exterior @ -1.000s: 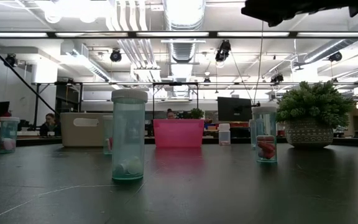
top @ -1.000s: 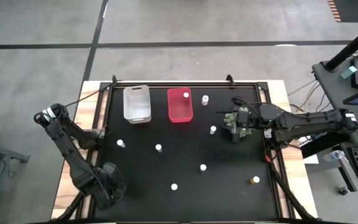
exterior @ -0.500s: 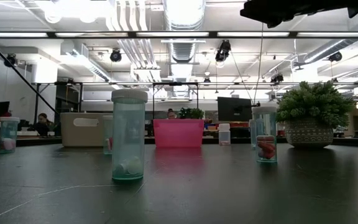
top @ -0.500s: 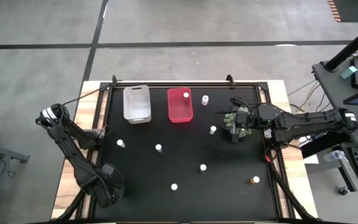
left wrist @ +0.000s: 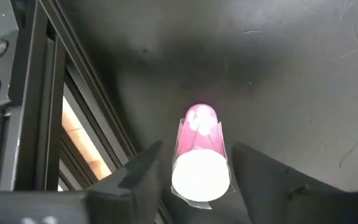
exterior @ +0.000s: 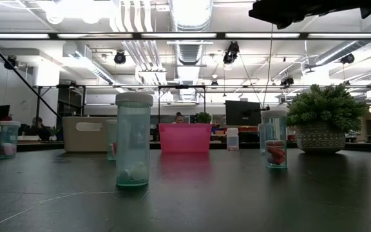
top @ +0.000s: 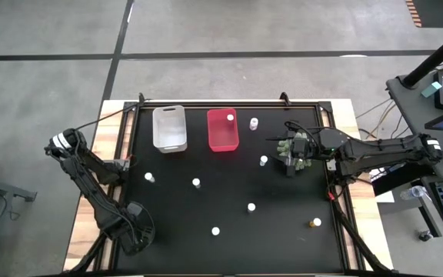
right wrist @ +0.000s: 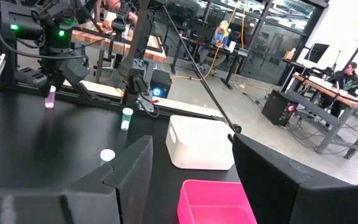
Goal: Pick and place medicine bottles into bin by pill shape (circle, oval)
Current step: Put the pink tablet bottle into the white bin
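The left gripper [left wrist: 194,171] sits at the table's front-left corner with its fingers [left wrist: 135,171] spread on either side of a white-capped bottle of pink pills [left wrist: 199,155]; whether the pads press on it cannot be told. The right gripper [right wrist: 188,165] hangs with its fingers released and nothing between them, above the green potted plant [top: 292,154] near the right edge. One other medicine bottle is in the red bin, the rest stand scattered over the black table [top: 283,223], and the clear-whitish bin [top: 169,128] and the red bin [top: 221,129] sit side by side at the far edge.
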You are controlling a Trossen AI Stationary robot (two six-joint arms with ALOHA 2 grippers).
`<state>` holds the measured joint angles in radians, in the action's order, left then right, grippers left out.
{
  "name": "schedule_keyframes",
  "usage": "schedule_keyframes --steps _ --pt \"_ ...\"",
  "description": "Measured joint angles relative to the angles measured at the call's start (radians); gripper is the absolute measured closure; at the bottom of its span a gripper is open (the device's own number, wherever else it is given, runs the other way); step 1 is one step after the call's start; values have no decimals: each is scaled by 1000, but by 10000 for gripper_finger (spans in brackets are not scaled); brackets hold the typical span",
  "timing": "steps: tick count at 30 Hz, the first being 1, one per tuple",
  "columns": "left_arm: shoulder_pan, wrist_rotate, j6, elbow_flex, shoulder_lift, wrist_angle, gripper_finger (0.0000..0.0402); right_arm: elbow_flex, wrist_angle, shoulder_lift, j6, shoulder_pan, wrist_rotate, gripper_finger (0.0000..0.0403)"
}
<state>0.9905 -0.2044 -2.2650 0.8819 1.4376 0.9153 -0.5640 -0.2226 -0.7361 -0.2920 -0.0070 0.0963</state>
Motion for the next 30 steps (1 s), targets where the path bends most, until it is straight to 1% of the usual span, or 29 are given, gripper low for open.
schedule_keyframes --steps 4,6,13,16,19,26,30 --pt "-1 -27 -2 2 0 -3 293 0 0 0 1 0 0 188" --pt "-2 -38 -3 4 0 -2 310 0 0 0 1 0 0 188" --pt "-17 -41 -5 30 -16 1 310 0 0 0 0 0 1 188" --pt "-48 -41 38 70 -21 0 310 0 0 0 0 0 1 188" --pt "-104 -41 139 128 -22 0 310 0 0 0 0 0 1 188" --pt "-272 -22 466 286 -21 3 310 0 0 0 -6 0 1 188" --pt "-376 46 686 372 -20 7 310 0 2 0 3 0 1 188"
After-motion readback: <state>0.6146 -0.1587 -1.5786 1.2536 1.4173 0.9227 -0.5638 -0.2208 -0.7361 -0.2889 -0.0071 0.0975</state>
